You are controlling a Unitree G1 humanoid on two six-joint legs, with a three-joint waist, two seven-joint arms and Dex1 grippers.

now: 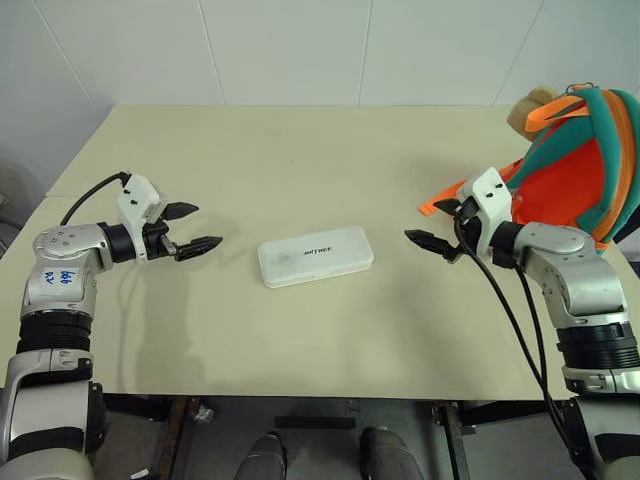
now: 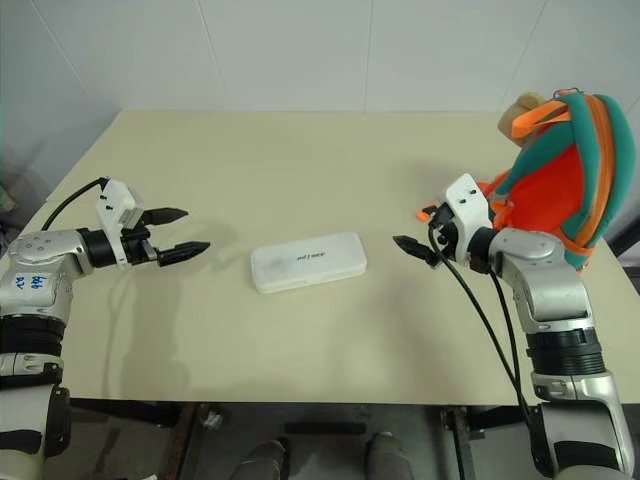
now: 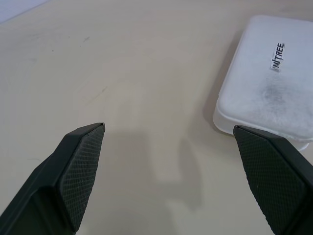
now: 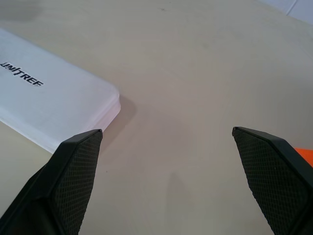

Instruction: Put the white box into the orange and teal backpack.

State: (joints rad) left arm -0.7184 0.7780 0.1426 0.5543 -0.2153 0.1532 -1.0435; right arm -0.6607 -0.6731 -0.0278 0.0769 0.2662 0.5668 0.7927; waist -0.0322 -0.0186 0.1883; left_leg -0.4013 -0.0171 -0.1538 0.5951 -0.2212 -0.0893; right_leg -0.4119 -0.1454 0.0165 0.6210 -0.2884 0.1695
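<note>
Between the two tools the box (image 1: 316, 256) is laid flat on the surface (image 1: 300, 160), untouched and ready, it seems, to be taken from both ends; the left tool (image 1: 190, 228) and the right tool (image 1: 436, 228) are held released, fingers spread, each aimed inward at it; just behind the right tool the backpack (image 1: 580, 170) is propped upright, judged close for the drop.

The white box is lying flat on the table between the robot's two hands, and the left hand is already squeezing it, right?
Not quite. The white box does lie flat on the table between the two hands, but the left gripper is not squeezing it. The left eye view shows its fingers open, apart from the box.
</note>
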